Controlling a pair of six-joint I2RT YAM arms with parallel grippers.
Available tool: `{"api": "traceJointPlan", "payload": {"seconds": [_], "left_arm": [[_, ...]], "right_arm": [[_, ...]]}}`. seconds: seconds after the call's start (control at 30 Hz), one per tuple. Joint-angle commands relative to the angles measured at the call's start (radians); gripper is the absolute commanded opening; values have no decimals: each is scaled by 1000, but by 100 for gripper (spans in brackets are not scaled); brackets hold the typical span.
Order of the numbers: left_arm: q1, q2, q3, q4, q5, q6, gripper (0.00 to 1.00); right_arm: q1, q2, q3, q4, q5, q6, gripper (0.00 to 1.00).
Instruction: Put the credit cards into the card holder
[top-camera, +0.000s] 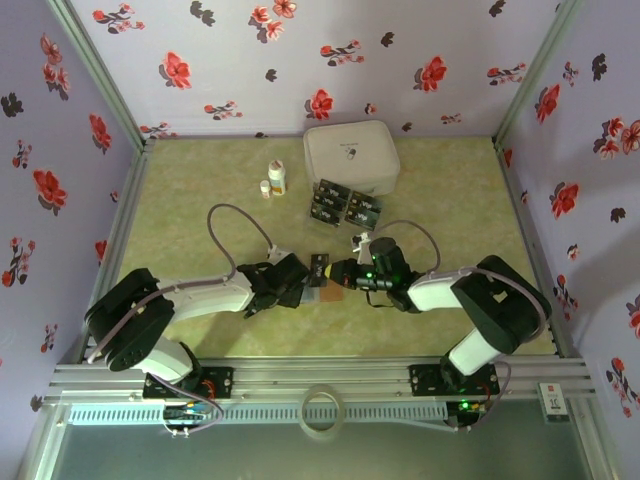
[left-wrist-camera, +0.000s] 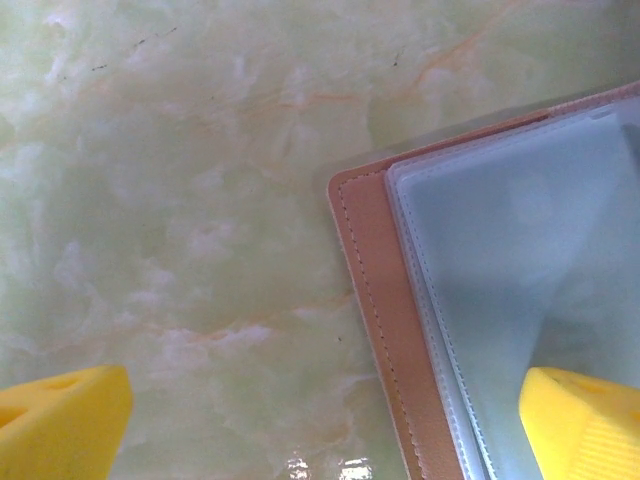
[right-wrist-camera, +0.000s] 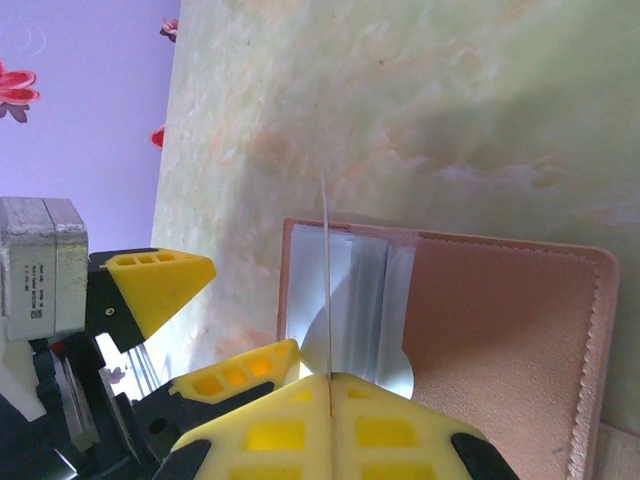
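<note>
Your right fingers (right-wrist-camera: 270, 435) pinched a credit card (right-wrist-camera: 326, 290) edge-on, its long axis pointing into the card holder (right-wrist-camera: 500, 330) just ahead; your left fingers (left-wrist-camera: 60, 420) gaped, straddling its edge.

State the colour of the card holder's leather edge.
Pinkish brown; the card holder shows best in the right wrist view.

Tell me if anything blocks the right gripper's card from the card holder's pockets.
Nothing visible does. The right gripper holds the card edge-on at the pockets of the open card holder; the left gripper straddles the holder's edge.
</note>
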Motion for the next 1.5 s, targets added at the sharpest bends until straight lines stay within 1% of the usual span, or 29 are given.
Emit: {"api": "traceJointPlan", "payload": {"seconds": [0.0, 0.7, 1.2, 1.47], "left_arm": [[-6, -13, -26, -31, -29, -13, 100], [-6, -19, -31, -31, -29, -15, 100], [-6, -20, -34, -30, -29, -16, 100], [-6, -20, -34, -29, -30, -16, 100]], "right_arm": [[1, 22, -7, 76, -20, 21, 0], [1, 114, -44, 185, -17, 36, 0], [1, 194, -56, 311, -68, 80, 0], [1, 199, -66, 308, -83, 72, 0]]}}
